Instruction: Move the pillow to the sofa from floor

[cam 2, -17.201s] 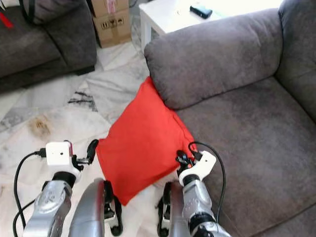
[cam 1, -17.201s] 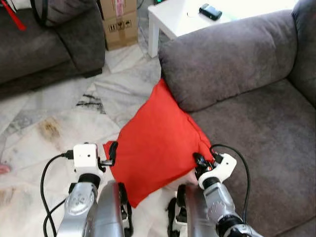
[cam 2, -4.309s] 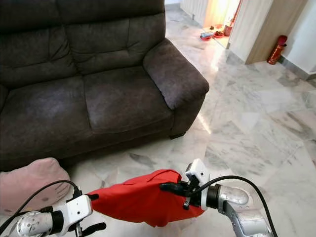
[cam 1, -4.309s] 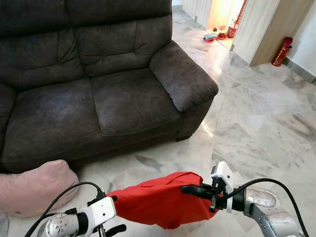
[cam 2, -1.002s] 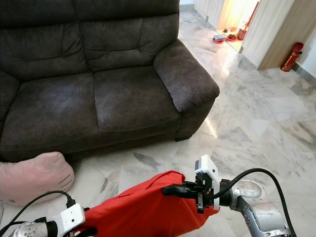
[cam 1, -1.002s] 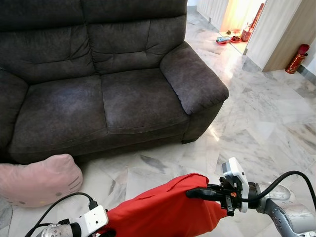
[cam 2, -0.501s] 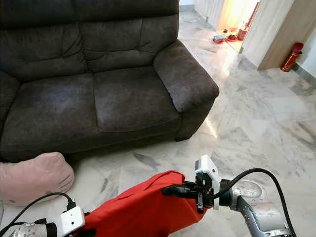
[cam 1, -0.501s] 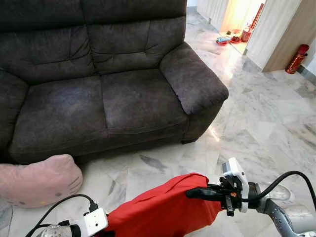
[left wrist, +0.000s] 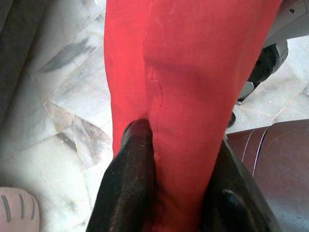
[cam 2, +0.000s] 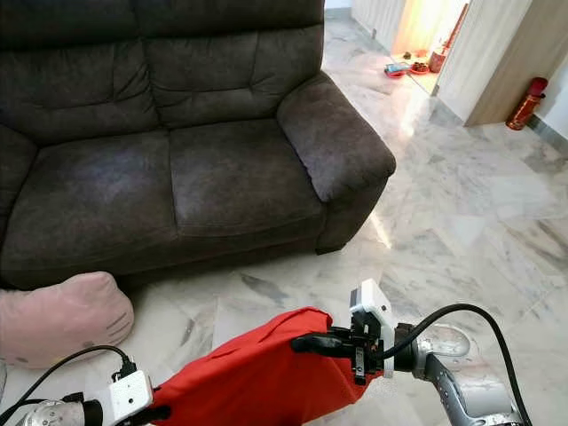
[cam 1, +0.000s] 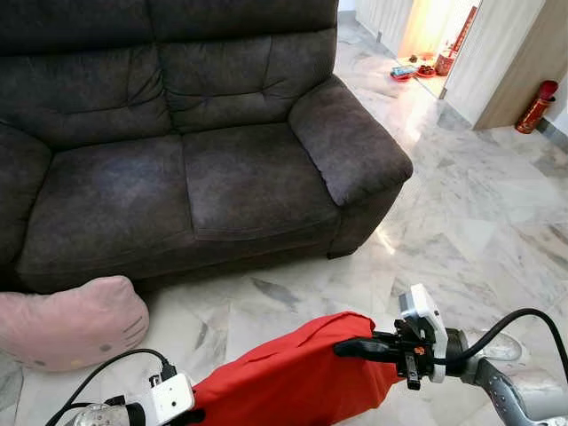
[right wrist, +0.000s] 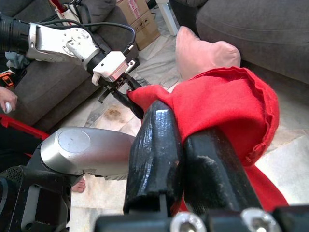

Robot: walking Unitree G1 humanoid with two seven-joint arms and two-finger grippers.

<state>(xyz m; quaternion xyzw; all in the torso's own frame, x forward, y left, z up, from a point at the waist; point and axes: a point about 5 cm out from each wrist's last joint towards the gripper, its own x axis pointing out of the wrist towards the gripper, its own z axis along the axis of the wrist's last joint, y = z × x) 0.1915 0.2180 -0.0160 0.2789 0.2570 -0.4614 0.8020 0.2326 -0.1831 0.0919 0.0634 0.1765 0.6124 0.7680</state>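
I hold a red pillow (cam 1: 293, 377) off the marble floor between both grippers, low in front of me. My right gripper (cam 1: 343, 349) is shut on its right upper edge, and the right wrist view shows red fabric (right wrist: 227, 101) bunched between the black fingers (right wrist: 157, 145). At the pillow's left end, my left gripper (cam 1: 190, 415) is shut on the corner; the left wrist view shows the cloth (left wrist: 183, 72) squeezed between both fingers (left wrist: 128, 183). The dark grey sofa (cam 1: 177, 177) stands ahead across a strip of floor, its seat bare.
A pink cushion (cam 1: 71, 321) lies on the floor against the sofa's front left. Open marble floor (cam 1: 479, 222) stretches to the right of the sofa arm (cam 1: 351, 142). A red fire extinguisher (cam 1: 535, 105) stands by a wooden door frame at far right.
The head view has shifted very slightly. Both grippers keep the same hold on the red pillow, at about the same height.
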